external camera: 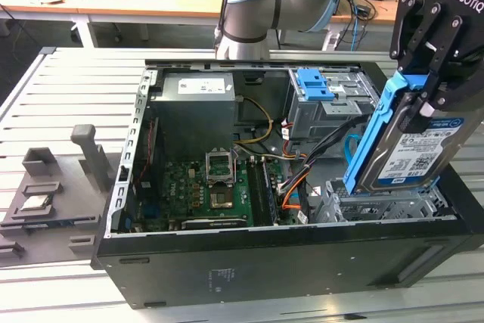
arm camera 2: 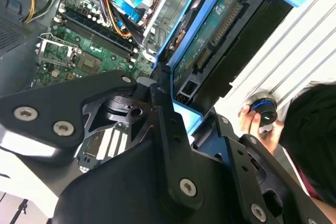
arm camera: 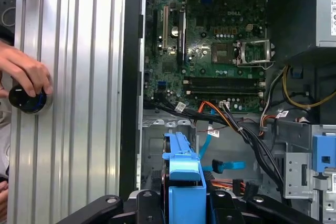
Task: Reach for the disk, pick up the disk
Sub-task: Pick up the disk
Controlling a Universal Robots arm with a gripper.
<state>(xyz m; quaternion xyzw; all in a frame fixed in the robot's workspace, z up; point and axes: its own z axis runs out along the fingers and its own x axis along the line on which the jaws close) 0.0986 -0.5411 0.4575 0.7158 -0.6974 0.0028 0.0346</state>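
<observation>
Above the open case, the gripper is clenched on the disk, lifted clear and tilted. It looks stiff, dense, shock-sensitive; the blue frame edges suit gripping.

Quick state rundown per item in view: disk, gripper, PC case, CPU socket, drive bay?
disk: lifted clear of the case, tilted, held by its blue frame.
gripper: shut on the disk.
PC case: side panel off, interior exposed.
CPU socket: latch frame raised, open.
drive bay: vacant under the disk.
blue cable: loose end, unplugged.
</observation>
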